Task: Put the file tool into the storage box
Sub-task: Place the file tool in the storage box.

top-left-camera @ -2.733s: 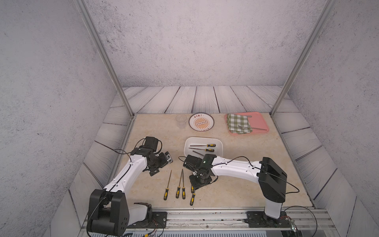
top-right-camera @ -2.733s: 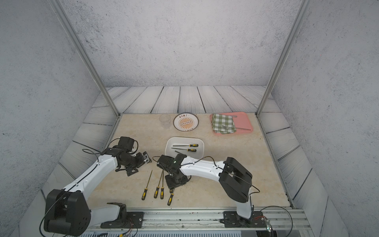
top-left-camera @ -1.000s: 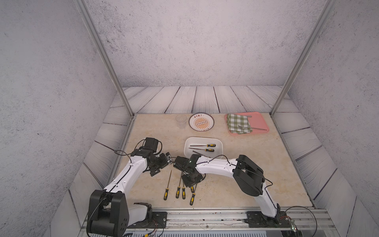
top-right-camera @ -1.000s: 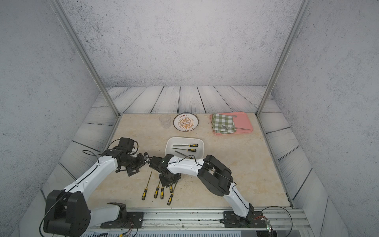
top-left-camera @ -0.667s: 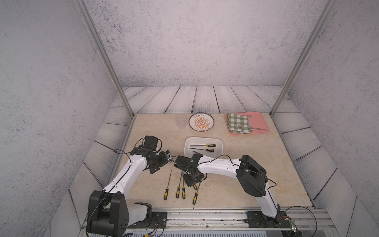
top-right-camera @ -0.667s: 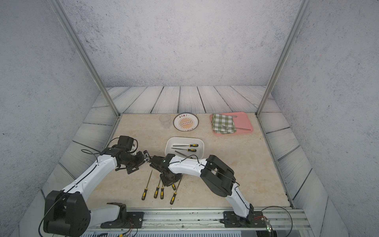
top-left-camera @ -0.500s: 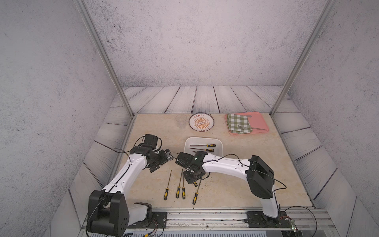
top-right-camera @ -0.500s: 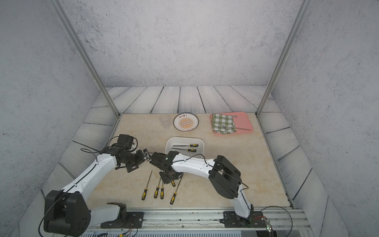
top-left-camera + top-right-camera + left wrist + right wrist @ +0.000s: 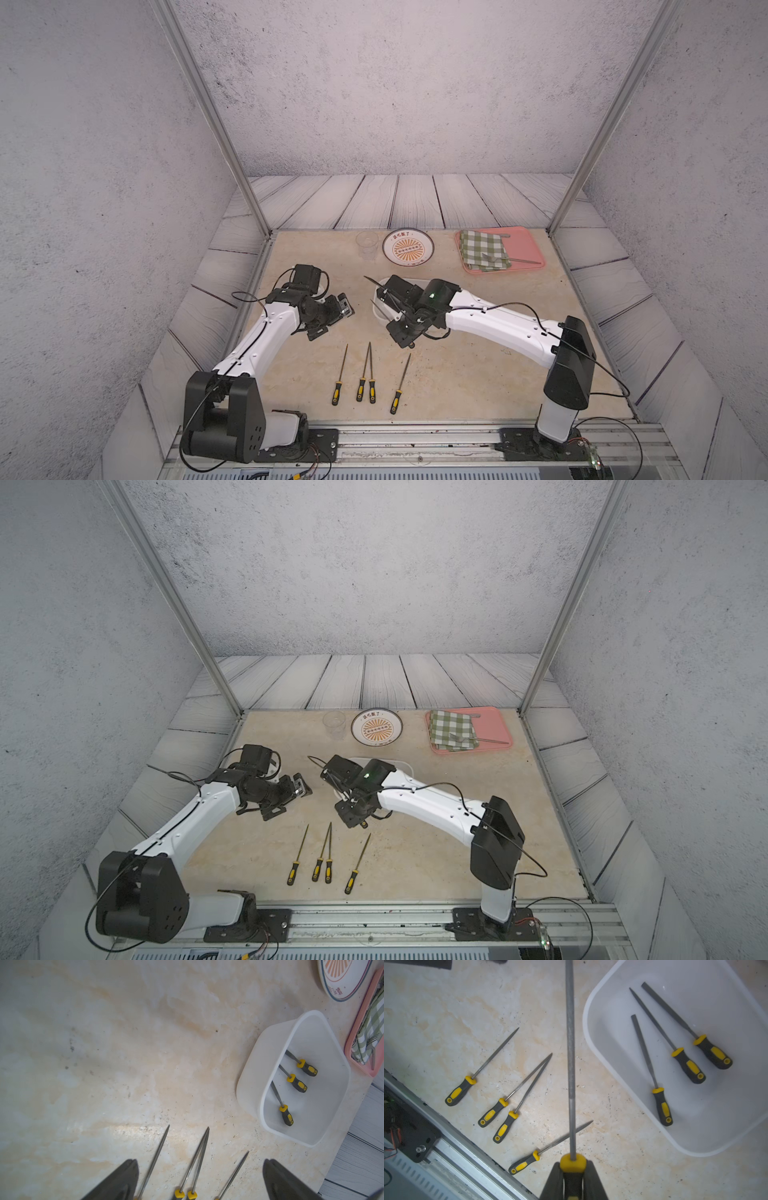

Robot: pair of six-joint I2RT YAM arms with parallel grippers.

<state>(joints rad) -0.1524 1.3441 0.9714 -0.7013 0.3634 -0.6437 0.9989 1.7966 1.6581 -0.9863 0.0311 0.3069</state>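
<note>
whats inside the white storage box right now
Three files with yellow-and-black handles lie inside the storage box, clear in both wrist views. In both top views the right arm covers most of it, so little of them shows.

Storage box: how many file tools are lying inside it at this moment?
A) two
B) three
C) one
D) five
B: the right wrist view shows three file tools lying on the floor of the storage box, while the right gripper grips a fourth file.

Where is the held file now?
Right wrist view: the file is clamped by its handle in the right claw, between the loose files and the storage box.
</note>
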